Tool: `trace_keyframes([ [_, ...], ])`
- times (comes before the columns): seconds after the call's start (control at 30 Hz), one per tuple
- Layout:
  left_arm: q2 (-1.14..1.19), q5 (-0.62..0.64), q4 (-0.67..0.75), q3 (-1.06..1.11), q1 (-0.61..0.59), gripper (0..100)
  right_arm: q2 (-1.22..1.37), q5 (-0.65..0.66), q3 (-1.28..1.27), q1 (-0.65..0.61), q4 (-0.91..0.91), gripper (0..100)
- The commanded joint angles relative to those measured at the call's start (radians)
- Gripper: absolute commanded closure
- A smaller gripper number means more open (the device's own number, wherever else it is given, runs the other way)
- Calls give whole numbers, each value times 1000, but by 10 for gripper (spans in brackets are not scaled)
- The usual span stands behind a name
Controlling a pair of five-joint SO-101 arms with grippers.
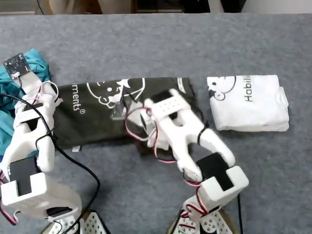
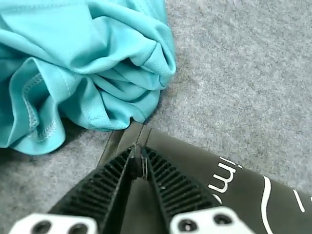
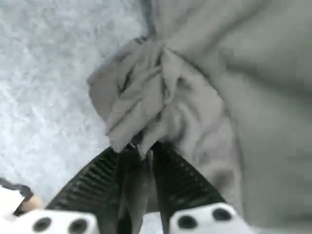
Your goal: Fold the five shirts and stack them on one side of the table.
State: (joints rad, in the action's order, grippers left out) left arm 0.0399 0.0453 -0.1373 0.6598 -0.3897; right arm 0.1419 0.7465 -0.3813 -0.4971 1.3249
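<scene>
A dark green shirt (image 1: 105,109) with white print lies partly folded across the middle of the grey table. My left gripper (image 2: 138,157) is shut on that shirt's left edge (image 2: 195,165), close to a crumpled teal shirt (image 2: 83,63). My right gripper (image 3: 141,152) is shut on a bunched fold of the dark shirt (image 3: 161,97) near its lower middle; in the high view the right arm (image 1: 183,131) covers that spot. A folded white shirt (image 1: 248,103) with dark print rests at the right. The teal shirt (image 1: 9,92) sits heaped at the table's left edge.
The grey table (image 1: 156,44) is bare behind the shirts and along the front right (image 1: 278,175). Red and black cables (image 1: 141,129) loop over the dark shirt beside the right arm. Both arm bases stand at the near edge.
</scene>
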Motion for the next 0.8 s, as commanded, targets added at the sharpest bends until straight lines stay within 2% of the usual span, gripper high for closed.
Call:
trace_keyframes([
  [0.0, -5, 5, 17, -49, -11, 980, 1, -6, 186, 28, 84, 997],
  [0.33, -5, 5, 17, -49, -11, 980, 341, 5, 779, 64, 281, 997],
  [0.5, -5, 5, 17, -49, -11, 980, 581, 120, 1124, 54, 411, 997],
  [0.67, -5, 5, 17, -49, -11, 980, 789, 169, 1406, 54, 454, 992],
  [0.73, -5, 5, 17, -49, -11, 980, 840, 169, 1498, 54, 454, 949],
  [0.77, -5, 5, 17, -49, -11, 980, 857, 169, 1537, 54, 456, 893],
])
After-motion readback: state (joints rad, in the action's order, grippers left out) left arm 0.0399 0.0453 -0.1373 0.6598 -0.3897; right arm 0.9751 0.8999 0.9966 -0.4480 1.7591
